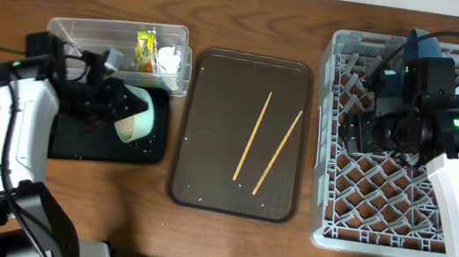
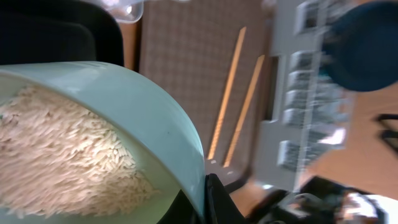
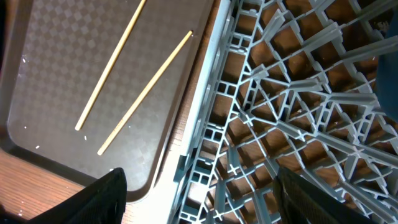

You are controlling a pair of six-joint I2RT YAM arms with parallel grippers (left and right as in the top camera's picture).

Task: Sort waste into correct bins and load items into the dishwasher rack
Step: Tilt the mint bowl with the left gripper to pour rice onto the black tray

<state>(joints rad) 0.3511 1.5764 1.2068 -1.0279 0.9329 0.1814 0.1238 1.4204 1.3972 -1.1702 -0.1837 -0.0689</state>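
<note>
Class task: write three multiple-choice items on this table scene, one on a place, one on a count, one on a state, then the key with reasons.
1. Where do the chopsticks lie?
A. on the dark-brown serving tray
B. in the dishwasher rack
C. in the clear tub

2. How many chopsticks are there?
A. one
B. two
C. four

3. How is the pale-green bowl?
A. upright and empty
B. tipped, holding rice, gripped by the left gripper
C. upside down

Key: 1 A, both lie on its floor; 2 B, two sticks show; 3 B, it tilts over the black tray with the jaws shut on its rim.
</note>
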